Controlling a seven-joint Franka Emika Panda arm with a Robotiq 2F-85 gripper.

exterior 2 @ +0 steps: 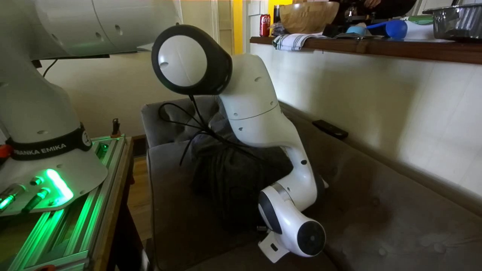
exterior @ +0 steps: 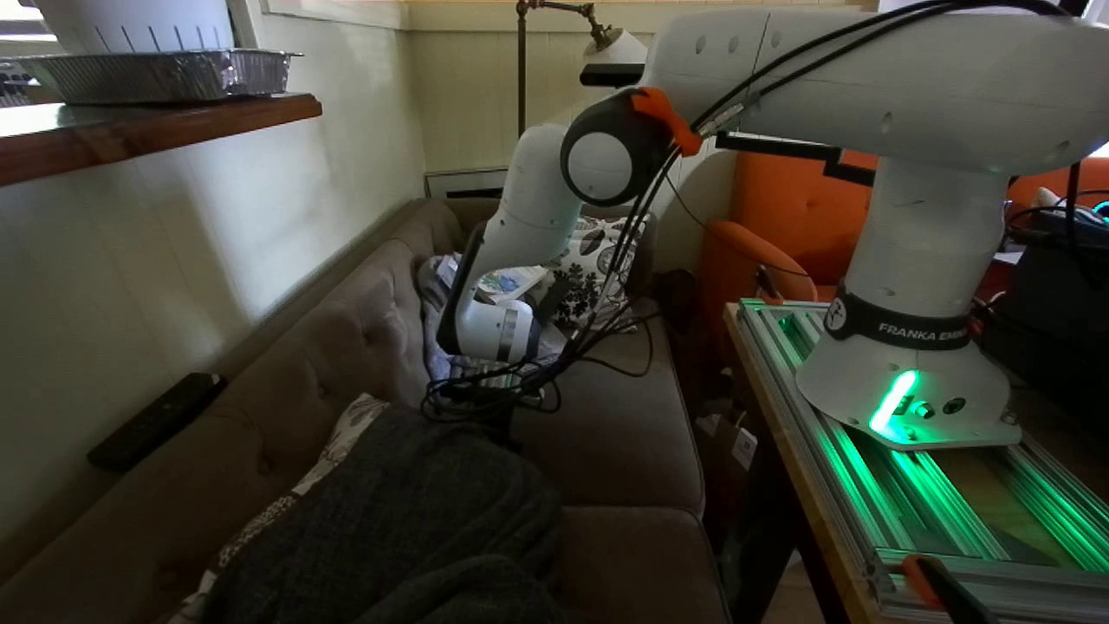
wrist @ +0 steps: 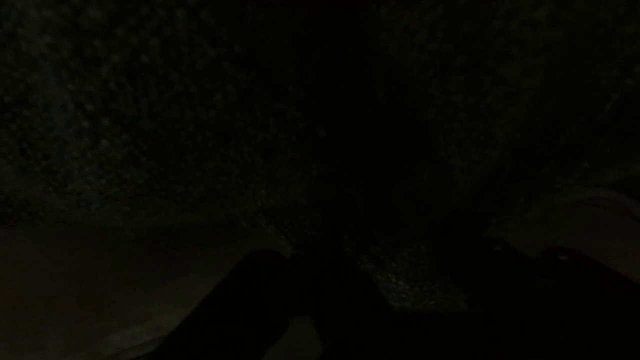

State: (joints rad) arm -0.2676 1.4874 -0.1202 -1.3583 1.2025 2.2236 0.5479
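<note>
On the sofa (exterior: pixel 615 425), between its backrest and front edge, slumps a dark grey blanket (exterior: pixel 450 503), probably light, limp and best pinched by a raised fold, the gripper (wrist: pixel 407 260) low against it, too shadowed to tell its jaws' opening or hold.
</note>
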